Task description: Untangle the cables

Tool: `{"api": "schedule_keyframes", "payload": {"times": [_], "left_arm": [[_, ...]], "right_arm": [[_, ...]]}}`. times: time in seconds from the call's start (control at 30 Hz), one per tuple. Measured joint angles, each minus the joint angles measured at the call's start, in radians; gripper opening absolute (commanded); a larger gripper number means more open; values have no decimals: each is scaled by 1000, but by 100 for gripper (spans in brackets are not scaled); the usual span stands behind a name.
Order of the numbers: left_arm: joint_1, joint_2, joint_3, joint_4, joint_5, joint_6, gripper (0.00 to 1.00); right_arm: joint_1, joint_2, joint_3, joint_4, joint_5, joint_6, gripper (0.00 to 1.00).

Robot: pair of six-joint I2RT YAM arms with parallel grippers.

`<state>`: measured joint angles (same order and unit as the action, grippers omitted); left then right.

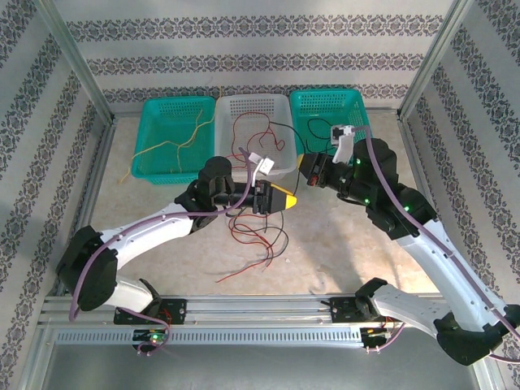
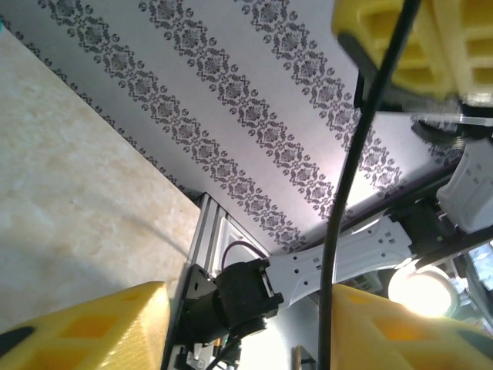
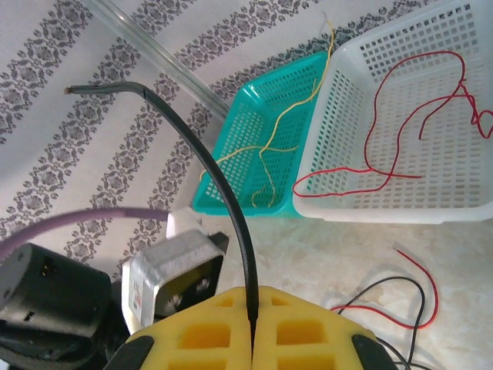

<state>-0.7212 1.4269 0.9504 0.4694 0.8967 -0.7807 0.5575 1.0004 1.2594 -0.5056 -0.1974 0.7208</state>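
My right gripper [image 3: 253, 297] is shut on a black cable [image 3: 208, 162], whose free end arcs up and to the left. In the top view the right gripper [image 1: 305, 177] faces my left gripper [image 1: 286, 200] just in front of the white basket. The left gripper [image 2: 248, 308] has its jaws apart, and the same black cable [image 2: 347, 169] runs down between them, close to the right-hand finger [image 2: 385, 331]. Loose red and black cables [image 1: 258, 237] lie tangled on the table below both grippers. A red cable [image 3: 385, 146] lies in the white basket, a yellow one [image 3: 277, 131] in the left teal basket.
Three baskets stand in a row at the back: left teal [image 1: 150, 110], white [image 1: 223, 106], right teal [image 1: 357, 101]. Metal frame posts flank the table, and a rail [image 1: 260, 309] runs along the near edge.
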Motion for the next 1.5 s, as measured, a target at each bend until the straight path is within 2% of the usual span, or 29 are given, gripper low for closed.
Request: {"api": "schedule_keyframes", "payload": {"times": [0.13,0.23,0.4,0.53,0.6,0.63,0.67,0.83,1.0,1.2,1.5], "left_arm": [[-7,3,3,0,16,2,13],[-12,4,6,2,16,6,0],[-13,5,6,-5,-55,14,0],[-13,5,5,-5,-195,12,0],[-13,5,5,-6,-265,-2,0],[-13,5,5,-5,-303,-14,0],[-13,5,5,-5,-334,-26,0],[-13,-5,5,-5,-463,-92,0],[-13,-28,7,21,-530,-153,0],[-13,-30,45,56,-534,-198,0],[-13,-45,73,87,-486,-205,0]], "right_arm": [[-19,16,8,1,-14,15,0],[-19,29,8,2,-23,22,0],[-26,27,8,10,-29,36,2],[-33,8,3,9,-25,41,38],[-34,-19,-21,8,-22,39,45],[-34,-39,-42,7,-18,39,59],[-34,-55,-59,6,-15,45,63],[-34,-162,-189,0,-2,58,65],[15,-238,-319,23,10,87,65],[36,-226,-414,80,16,122,69],[35,-104,-446,140,15,122,71]]}}
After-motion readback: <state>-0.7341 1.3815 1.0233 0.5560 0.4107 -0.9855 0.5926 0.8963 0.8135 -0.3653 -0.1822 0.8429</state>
